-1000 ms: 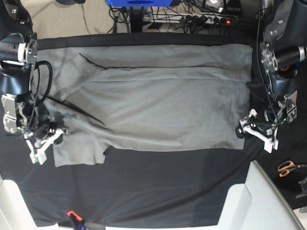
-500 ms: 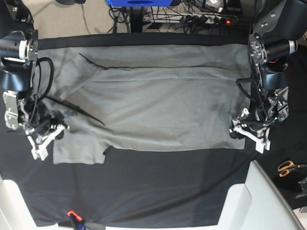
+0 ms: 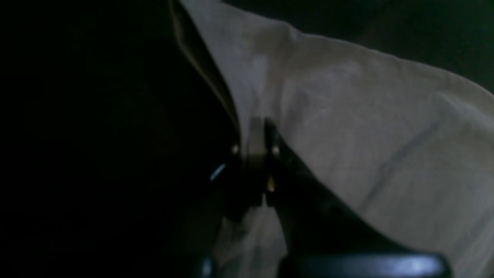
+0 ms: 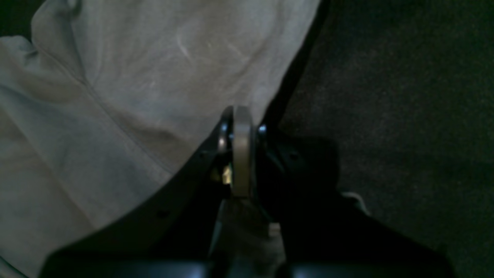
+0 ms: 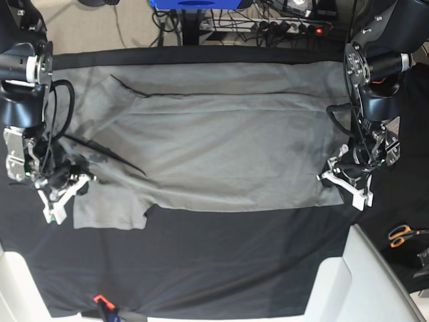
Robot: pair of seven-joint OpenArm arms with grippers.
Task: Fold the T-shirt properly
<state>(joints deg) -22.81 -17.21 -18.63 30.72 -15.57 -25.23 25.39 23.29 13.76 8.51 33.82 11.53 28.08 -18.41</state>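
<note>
Currently the T-shirt (image 5: pixel 214 144) is lying flat across the far half of the black table cloth (image 5: pixel 221 268), spreading nearly from the cloth's left edge to its right edge, with one sleeve (image 5: pixel 110 208) pointing toward the near edge on the base view's left side and a long crease running across the upper body. The left gripper (image 5: pixel 333 178) is sitting at the shirt's near corner by the cloth's right edge; in the left wrist view its jaws are pressing together with a fold of grey fabric (image 3: pixel 347 127) pinched between them, so the left gripper (image 3: pixel 256 150) is gripping the T-shirt. The right gripper (image 5: pixel 79 180) is resting at the sleeve end by the cloth's left edge; in the right wrist view the right gripper (image 4: pixel 241 154) is closed, its jaws meeting on the shirt's edge (image 4: pixel 154 96), with bare black cloth (image 4: pixel 405 96) showing beside it. Orange-handled scissors (image 5: pixel 402 235) are lying off the cloth's right edge, well apart from the shirt.
</note>
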